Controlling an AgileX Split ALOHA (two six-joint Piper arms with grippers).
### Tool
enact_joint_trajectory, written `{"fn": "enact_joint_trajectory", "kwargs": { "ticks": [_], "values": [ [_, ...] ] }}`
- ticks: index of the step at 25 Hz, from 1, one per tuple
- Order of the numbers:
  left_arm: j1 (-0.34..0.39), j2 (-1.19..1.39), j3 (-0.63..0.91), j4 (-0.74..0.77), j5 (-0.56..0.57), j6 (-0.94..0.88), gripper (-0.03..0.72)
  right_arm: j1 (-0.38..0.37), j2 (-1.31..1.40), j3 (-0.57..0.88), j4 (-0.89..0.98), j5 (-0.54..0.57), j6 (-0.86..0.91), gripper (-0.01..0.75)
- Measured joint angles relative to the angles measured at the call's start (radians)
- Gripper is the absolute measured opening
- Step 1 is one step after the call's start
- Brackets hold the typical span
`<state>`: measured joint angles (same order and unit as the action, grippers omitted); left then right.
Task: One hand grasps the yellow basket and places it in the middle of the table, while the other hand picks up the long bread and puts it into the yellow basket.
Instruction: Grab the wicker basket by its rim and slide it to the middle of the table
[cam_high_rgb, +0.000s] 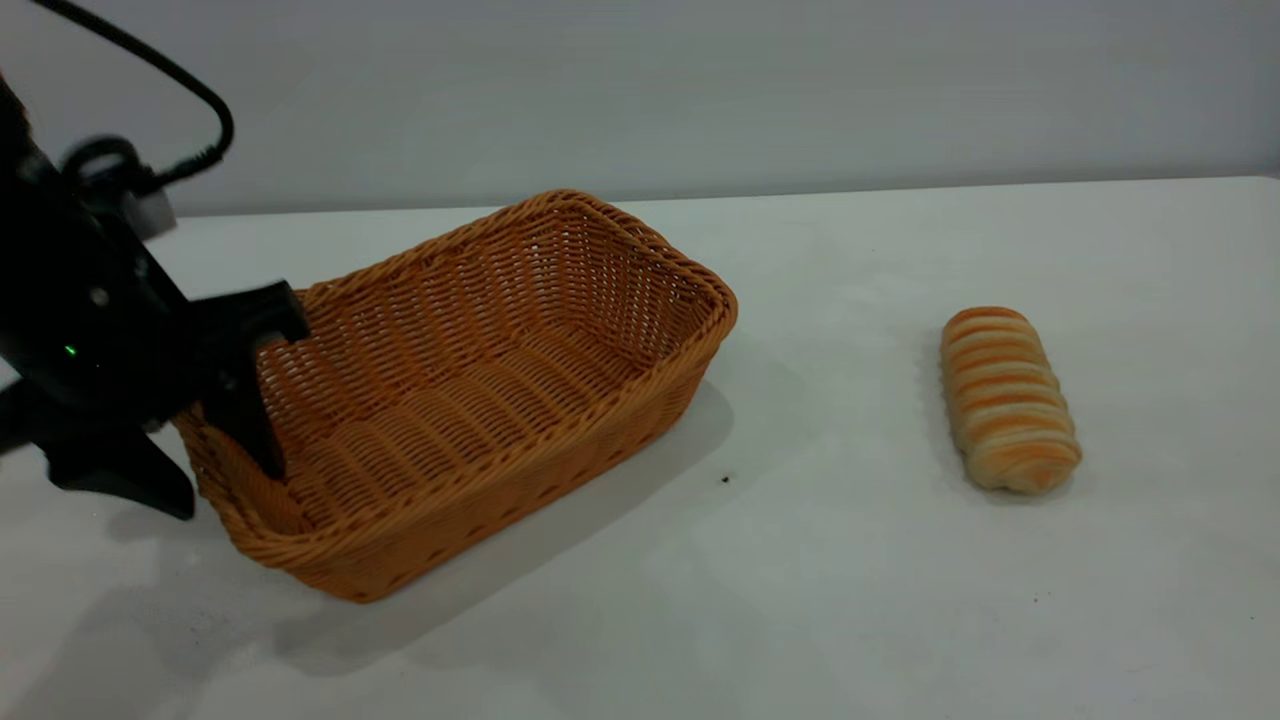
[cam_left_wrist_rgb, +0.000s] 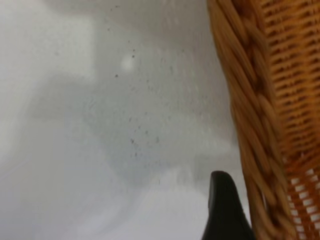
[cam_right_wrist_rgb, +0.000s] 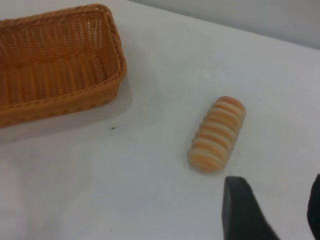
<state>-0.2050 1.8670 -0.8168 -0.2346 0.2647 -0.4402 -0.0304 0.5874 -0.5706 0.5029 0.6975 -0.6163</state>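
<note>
The yellow basket (cam_high_rgb: 470, 390) stands left of the table's middle, and I see nothing in it. My left gripper (cam_high_rgb: 228, 488) straddles its left end wall, one finger inside and one outside, closing on the braided rim (cam_left_wrist_rgb: 252, 125). The outer finger (cam_left_wrist_rgb: 225, 210) lies against the rim in the left wrist view. The long bread (cam_high_rgb: 1008, 398) lies on the table (cam_high_rgb: 850, 560) at the right, well apart from the basket. My right gripper (cam_right_wrist_rgb: 276, 182) is open and empty, hovering short of the bread (cam_right_wrist_rgb: 217, 134). It is out of the exterior view.
A grey wall runs behind the table's far edge. Bare white tabletop lies between the basket and the bread and in front of both. The basket also shows in the right wrist view (cam_right_wrist_rgb: 55, 60), far from that gripper.
</note>
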Motion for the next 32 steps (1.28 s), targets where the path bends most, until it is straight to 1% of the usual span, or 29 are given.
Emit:
{"fn": "enact_joint_trajectory", "kwargs": {
  "ticks": [6, 8, 10, 11, 13, 14, 21, 24, 28, 32],
  "values": [
    [0.000, 0.104, 0.000, -0.031, -0.123, -0.003, 0.496, 0.000, 0.000, 0.000, 0.000, 0.001, 0.000, 0.360],
    [0.000, 0.119, 0.000, -0.034, -0.164, -0.004, 0.456, 0.000, 0.000, 0.000, 0.000, 0.001, 0.000, 0.360],
    [0.000, 0.122, 0.000, -0.035, -0.194, -0.005, 0.370, 0.000, 0.000, 0.000, 0.000, 0.001, 0.000, 0.360],
    [0.000, 0.122, 0.000, -0.035, -0.200, -0.006, 0.300, 0.000, 0.000, 0.000, 0.000, 0.001, 0.000, 0.360],
    [0.000, 0.123, 0.000, -0.046, -0.207, -0.020, 0.133, 0.000, 0.000, 0.000, 0.000, 0.001, 0.000, 0.360],
    [0.001, 0.123, 0.000, -0.053, -0.216, -0.024, 0.096, 0.000, 0.000, 0.000, 0.000, 0.001, 0.000, 0.360],
    [-0.001, 0.124, -0.005, -0.045, -0.198, -0.033, 0.099, 0.000, 0.000, 0.000, 0.000, 0.001, 0.000, 0.360],
    [-0.001, 0.126, -0.050, -0.029, -0.152, -0.011, 0.099, 0.000, 0.000, 0.000, -0.001, 0.002, 0.000, 0.360],
    [-0.001, 0.132, -0.152, -0.012, -0.052, 0.118, 0.099, 0.000, 0.000, 0.000, -0.001, 0.003, 0.000, 0.360],
    [-0.001, 0.154, -0.271, -0.006, 0.079, 0.305, 0.099, 0.000, 0.000, 0.000, -0.001, 0.004, 0.000, 0.360]
  ]
}}
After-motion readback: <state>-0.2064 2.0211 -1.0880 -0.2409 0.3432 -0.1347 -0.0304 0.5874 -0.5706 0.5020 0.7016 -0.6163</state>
